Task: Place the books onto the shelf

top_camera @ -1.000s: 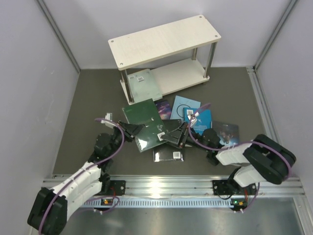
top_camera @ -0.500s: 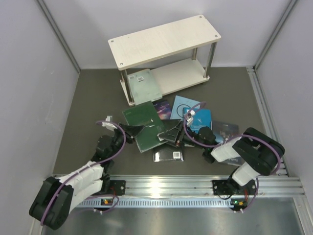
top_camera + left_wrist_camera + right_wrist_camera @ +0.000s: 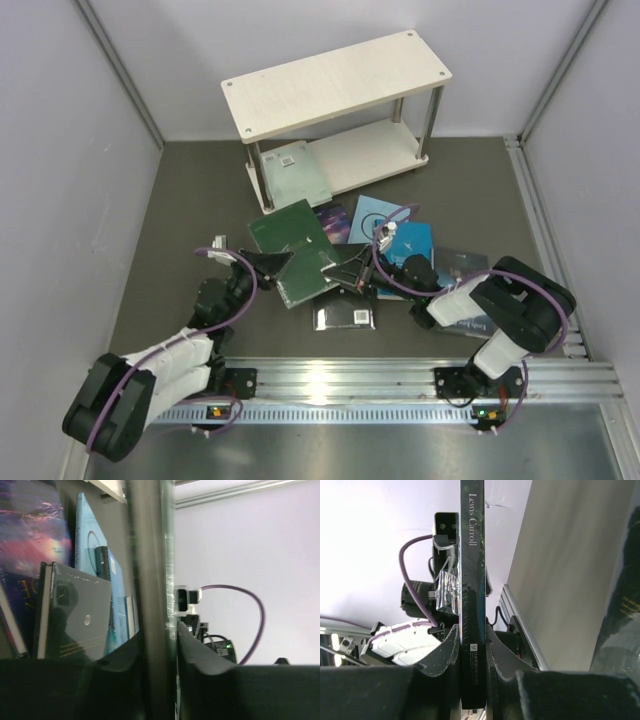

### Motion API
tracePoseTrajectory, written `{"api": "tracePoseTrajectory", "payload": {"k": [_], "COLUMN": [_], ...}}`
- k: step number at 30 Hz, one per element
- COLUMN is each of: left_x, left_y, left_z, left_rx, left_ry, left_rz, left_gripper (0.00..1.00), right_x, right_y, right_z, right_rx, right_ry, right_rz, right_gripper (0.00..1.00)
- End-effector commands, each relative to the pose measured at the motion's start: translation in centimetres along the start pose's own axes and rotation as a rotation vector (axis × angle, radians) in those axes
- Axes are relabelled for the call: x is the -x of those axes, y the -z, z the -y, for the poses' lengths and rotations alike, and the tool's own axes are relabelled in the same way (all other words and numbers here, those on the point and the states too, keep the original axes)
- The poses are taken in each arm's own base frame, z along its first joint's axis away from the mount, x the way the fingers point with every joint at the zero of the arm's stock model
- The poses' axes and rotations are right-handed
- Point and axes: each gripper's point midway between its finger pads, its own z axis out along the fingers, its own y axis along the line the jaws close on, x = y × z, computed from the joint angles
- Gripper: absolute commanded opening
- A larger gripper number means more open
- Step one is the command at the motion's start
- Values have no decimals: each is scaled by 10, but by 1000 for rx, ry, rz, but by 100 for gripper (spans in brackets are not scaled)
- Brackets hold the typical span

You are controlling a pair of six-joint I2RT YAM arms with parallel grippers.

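Books (image 3: 385,215) lie scattered on the bench (image 3: 180,220) in front of the shelf (image 3: 335,80). Left jaws and right jaws each pinch opposite edges of the green book (image 3: 290,232); one should probably let go before lifting shelfward.

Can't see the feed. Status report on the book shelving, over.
Left pincer and right pincer shut on dark green book, opposite edges. Book not yet shelved. Loose books between it and shelf.
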Motion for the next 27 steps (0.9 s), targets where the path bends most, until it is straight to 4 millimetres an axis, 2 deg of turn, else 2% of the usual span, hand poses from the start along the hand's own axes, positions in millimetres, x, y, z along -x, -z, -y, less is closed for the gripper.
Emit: {"api": "tracePoseTrajectory", "payload": {"k": [1, 2, 5, 6, 7, 9, 12, 13, 14, 16, 17, 18, 19, 20, 21, 22, 23, 24, 26, 27], "left_x": [-6, -5, -4, -3, -3, 2, 8, 11, 10, 13, 12, 11, 10, 8, 8, 6, 5, 6, 4, 4], "left_y": [4, 3, 3, 3, 6, 7, 14, 17, 22, 26, 29, 29, 30, 32, 31, 31, 32, 30, 29, 29], "left_z": [15, 16, 11, 11, 5, 8, -1, 0, -11, -18, -28, -32, -35, -45, -44, -51, -56, -52, -59, -60], "left_rx": [-72, -68, -18, -10, 24, 36, 99, 94, 131, 145, 162, 164, 167, 182, 168, 186, 194, 175, 193, 194], "left_ry": [-124, -140, -196, -214, -248, -293, -386, -433, -445, -485, -487, -492, -495, -491, -494, -489, -484, -488, -482, -481], "left_rz": [-33, -34, -38, -36, -40, -22, -7, 5, -2, 18, 13, 14, 9, -1, 4, -4, -7, 0, -10, -11], "left_gripper": [32, 47, 70, 82, 87, 98, 99, 99, 99, 99, 99, 99, 99, 99, 99, 99, 99, 99, 99, 99], "right_x": [21, 23, 34, 38, 46, 54, 75, 88, 93, 112, 117, 123, 133, 139, 145, 155, 159, 166, 179, 184], "right_y": [8, 10, 22, 26, 32, 41, 54, 57, 58, 58, 55, 52, 46, 42, 35, 27, 22, 12, -2, -12], "right_z": [-61, -60, -52, -54, -50, -56, -64, -68, -68, -80, -80, -79, -91, -91, -83, -93, -95, -79, -92, -74], "right_rx": [226, 221, 196, 202, 187, 202, 214, 216, 204, 214, 198, 190, 208, 203, 188, 212, 221, 201, 264, 240], "right_ry": [143, 143, 144, 149, 149, 162, 184, 198, 199, 234, 235, 236, 260, 258, 241, 257, 245, 212, 205, 169], "right_rz": [86, 93, 120, 133, 157, 173, 215, 242, 238, 265, 260, 261, 263, 260, 257, 259, 250, 243, 238, 230], "right_gripper": [0, 0, 0, 0, 0, 0, 0, 0, 0, 0, 0, 0, 0, 0, 0, 0, 0, 0, 0, 0]}}
